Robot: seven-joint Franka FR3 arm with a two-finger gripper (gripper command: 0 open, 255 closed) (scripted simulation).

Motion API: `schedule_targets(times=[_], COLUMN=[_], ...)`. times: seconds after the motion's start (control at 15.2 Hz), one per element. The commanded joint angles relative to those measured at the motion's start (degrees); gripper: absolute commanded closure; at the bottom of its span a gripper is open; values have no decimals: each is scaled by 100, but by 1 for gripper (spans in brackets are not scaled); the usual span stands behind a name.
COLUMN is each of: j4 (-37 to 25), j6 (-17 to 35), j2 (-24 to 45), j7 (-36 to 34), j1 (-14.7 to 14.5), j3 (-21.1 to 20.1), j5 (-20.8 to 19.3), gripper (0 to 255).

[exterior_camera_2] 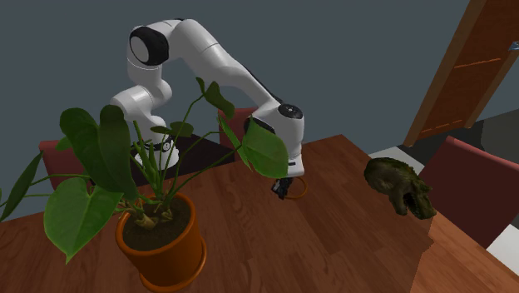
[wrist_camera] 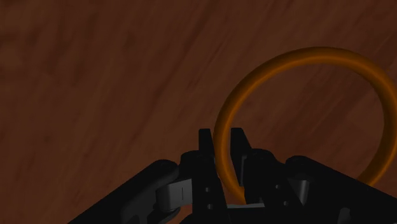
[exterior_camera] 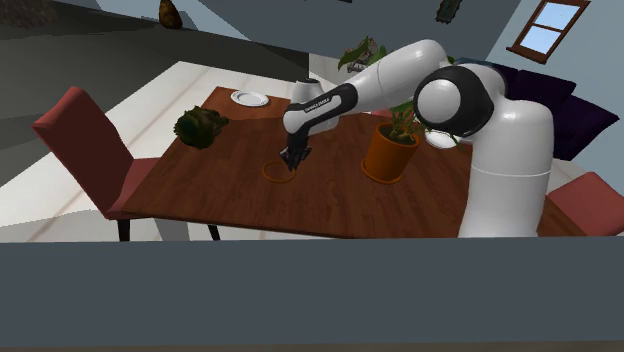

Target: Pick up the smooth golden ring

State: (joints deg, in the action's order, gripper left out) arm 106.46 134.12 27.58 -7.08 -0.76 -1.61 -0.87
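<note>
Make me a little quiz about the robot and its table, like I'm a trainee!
1. The plant pot is: A blue, B orange, C white?
2. True or false: the ring lies inside the pot.
3. Fill in: the gripper has its fingers closed on the ____.
Key: 1 B; 2 false, it is on the table; 3 ring.
</note>
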Motion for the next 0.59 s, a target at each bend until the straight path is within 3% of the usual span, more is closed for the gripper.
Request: schedule_targets(times=[0.0,0.53], j4=[-2,-128], j6=[-110,-596], j2=[-107,-466], j7=[-2,7], j1=[-1,4], j3=[-3,-10], j5=[3,17], gripper=[255,255])
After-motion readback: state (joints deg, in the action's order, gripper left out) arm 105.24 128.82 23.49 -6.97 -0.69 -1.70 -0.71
